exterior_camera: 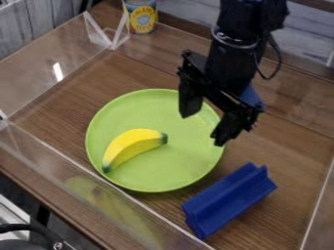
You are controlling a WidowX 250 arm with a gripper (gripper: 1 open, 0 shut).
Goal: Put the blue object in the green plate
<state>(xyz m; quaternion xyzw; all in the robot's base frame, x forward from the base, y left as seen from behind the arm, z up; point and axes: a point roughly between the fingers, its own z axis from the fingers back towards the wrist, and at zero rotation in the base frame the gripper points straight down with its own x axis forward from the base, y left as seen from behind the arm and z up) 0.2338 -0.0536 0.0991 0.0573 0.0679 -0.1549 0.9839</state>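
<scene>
The blue object (229, 201) is a deep blue grooved block lying on the wooden table at the lower right, outside the green plate (198, 135). A yellow banana (132, 146) rests on the plate's left half. My gripper (213, 113) hangs above the plate's right rim, open, with nothing between its two black fingers. It is apart from the blue block, up and to the left of it.
Clear acrylic walls (39, 59) ring the table. A folded clear stand (107, 31) and a yellow can (141, 16) sit at the back. Black cables (276, 54) hang beside the arm.
</scene>
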